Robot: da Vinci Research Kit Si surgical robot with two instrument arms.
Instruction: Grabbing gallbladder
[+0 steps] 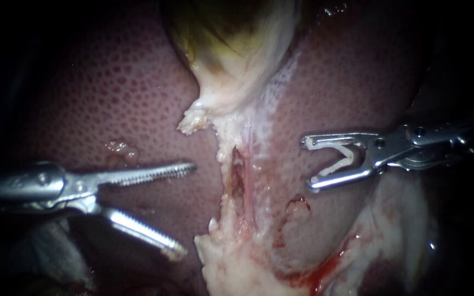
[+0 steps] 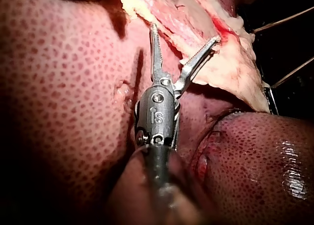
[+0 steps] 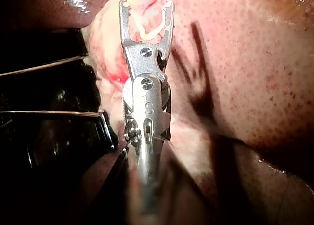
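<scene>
Left serrated steel instrument (image 1: 186,208) gapes empty, likely readied for pale yellowish gallbladder (image 1: 231,55) on mottled red liver (image 1: 111,93); right steel instrument (image 1: 308,163), jaws gripping white V-shaped clip (image 1: 342,159), stands aside.

Text, labels, brands, numbers, signs: nothing readable is showing on the liver (image 1: 111,87) or the gallbladder (image 1: 231,55) in any view.

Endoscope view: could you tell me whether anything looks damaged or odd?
Yes: the pale tissue strip below the gallbladder is split open and ragged, with fresh blood lower right; the right instrument holds a clip.
</scene>
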